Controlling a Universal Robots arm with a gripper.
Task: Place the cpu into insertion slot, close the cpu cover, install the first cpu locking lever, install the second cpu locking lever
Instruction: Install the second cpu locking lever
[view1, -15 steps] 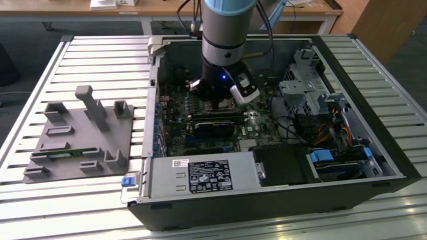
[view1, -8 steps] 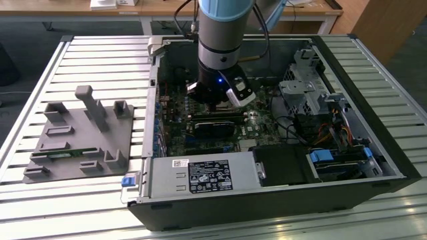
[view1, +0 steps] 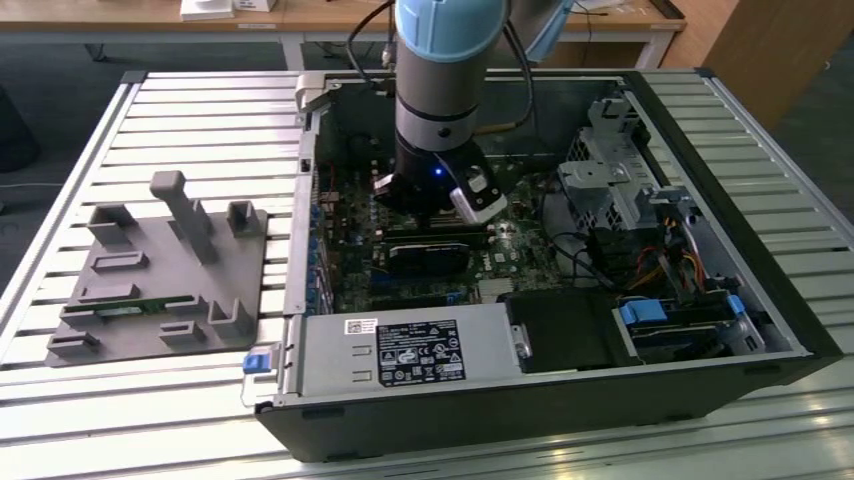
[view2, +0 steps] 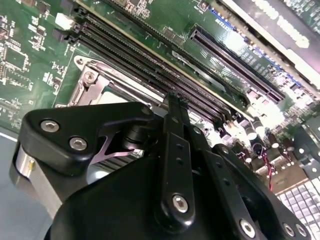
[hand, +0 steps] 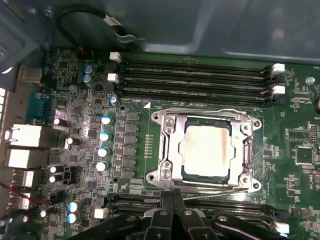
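Silvery cpu (hand: 206, 151) sits seated in the insertion slot (hand: 172, 156), framed by the closed cpu cover (hand: 170, 145). Just beside the socket's edge (by a thin locking lever (hand: 210, 188)) hovers the hand (hand: 172, 200), fingertips pressed together, empty.

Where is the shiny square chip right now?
In the first wrist view the cpu sits in the insertion slot under the cpu cover, between rows of long black slots.
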